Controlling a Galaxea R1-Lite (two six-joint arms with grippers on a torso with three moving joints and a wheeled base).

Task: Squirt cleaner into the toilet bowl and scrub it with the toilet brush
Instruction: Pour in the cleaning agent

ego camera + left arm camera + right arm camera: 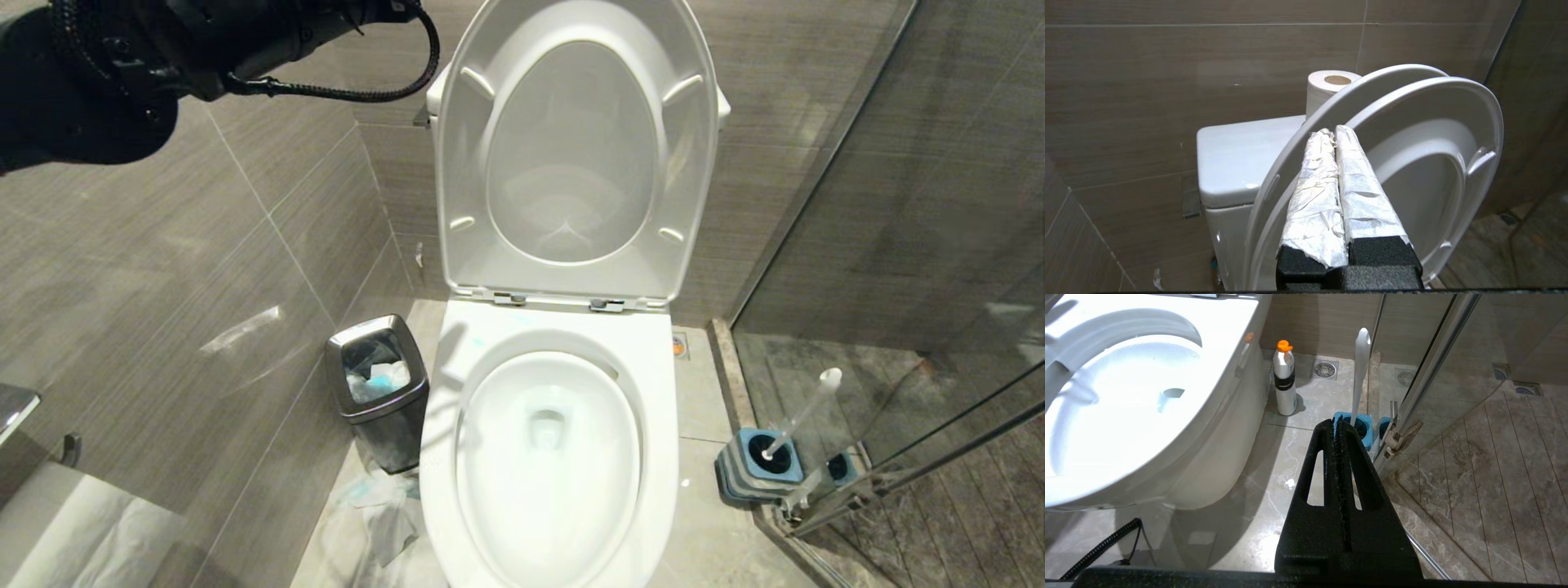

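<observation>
The toilet bowl (547, 457) stands open, its seat and lid (571, 155) raised upright against the cistern (1241, 159). The water (545, 425) low in the bowl's basin carries a faint aqua tint, and a pale blue smear (457, 339) of the cleaner lies on the bowl's flat rim near the hinges.

To the bowl's right, on the floor by the glass shower door (914, 245), sits a squat blue-and-grey holder (759, 465). The toilet brush (804, 412) stands in it, its white handle leaning up and away from the bowl; its bristle head is down inside the holder and out of sight. In the right wrist view a white bottle with an orange cap (1285, 381) stands upright on the floor just beside the bowl's base, between the bowl and the holder.

To the bowl's left stands a small steel waste bin (380, 392) with crumpled white and pale blue paper (377, 380) in it. More crumpled paper (380, 514) lies on the floor in front of the bin.

A toilet paper roll (1331, 92) stands on the cistern behind the lid.

The left gripper (1329, 132), its fingers wrapped in white tape, is raised level with the lid's upper edge; its jaws are clenched together on nothing. The right gripper (1336, 420) hangs low to the bowl's right, pointing toward the holder, jaws likewise clenched and empty.
</observation>
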